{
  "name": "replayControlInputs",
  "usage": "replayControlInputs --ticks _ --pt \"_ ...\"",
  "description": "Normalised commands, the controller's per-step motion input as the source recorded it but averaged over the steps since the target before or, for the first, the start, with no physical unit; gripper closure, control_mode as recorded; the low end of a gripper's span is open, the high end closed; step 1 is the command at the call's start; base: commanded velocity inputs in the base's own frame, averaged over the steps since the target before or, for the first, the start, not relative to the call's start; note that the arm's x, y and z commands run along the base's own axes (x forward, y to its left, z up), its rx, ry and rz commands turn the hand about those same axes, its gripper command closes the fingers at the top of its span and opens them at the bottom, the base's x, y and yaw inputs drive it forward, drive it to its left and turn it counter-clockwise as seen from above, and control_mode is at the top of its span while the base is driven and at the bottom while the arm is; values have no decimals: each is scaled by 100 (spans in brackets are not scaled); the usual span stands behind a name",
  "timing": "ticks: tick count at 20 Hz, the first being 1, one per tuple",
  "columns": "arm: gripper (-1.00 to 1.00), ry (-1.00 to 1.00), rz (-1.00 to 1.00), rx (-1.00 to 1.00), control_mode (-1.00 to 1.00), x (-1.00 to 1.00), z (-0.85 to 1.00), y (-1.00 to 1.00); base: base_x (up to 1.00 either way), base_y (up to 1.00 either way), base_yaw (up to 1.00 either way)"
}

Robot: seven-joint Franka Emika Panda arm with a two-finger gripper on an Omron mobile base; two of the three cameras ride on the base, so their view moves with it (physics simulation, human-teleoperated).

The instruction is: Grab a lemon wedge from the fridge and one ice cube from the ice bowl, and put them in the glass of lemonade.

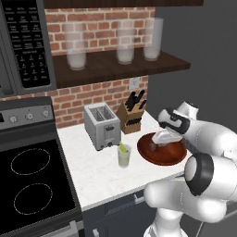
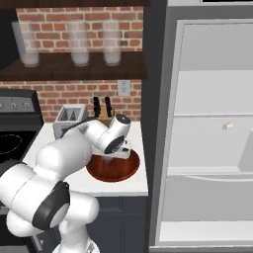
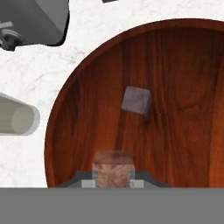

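The reddish-brown ice bowl (image 1: pixel 167 156) (image 2: pixel 99 173) (image 3: pixel 183 78) sits on the white counter, right of the toaster. My gripper (image 1: pixel 159 139) (image 2: pixel 118 154) (image 3: pixel 113 183) hangs low over it, shut on a translucent ice cube (image 3: pixel 113 168) held between the fingertips. Another ice cube (image 3: pixel 136 100) lies loose in the bowl. The glass of lemonade (image 1: pixel 123 157) (image 3: pixel 19 120) stands left of the bowl, with a yellow-green lemon wedge (image 1: pixel 123 147) poking out of it. The fridge (image 2: pixel 207 99) stands open, and a small pale piece (image 2: pixel 227 126) lies on a middle shelf.
A silver toaster (image 1: pixel 102 124) (image 2: pixel 69 117) and a knife block (image 1: pixel 132 115) stand behind the glass and bowl. The stove (image 1: pixel 30 180) is to the left. Tall frosted glasses (image 1: pixel 125 41) line the wooden shelf above. The counter's edge runs just right of the bowl.
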Motion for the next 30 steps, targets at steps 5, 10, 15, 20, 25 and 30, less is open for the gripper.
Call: replayControlInputs --ticks 5,10,15,20,25,30 --pt "100 0 2 -6 -100 -12 85 91 0 0 0" --pt "100 2 7 -16 -100 0 37 100 0 0 0" --pt "100 6 6 -7 -100 3 0 76 0 0 0" --pt "100 0 2 -1 -100 14 0 45 0 0 0" --pt "100 3 0 -1 -100 25 0 3 0 0 0" --pt "100 1 0 -1 -100 -10 0 -11 0 0 0"
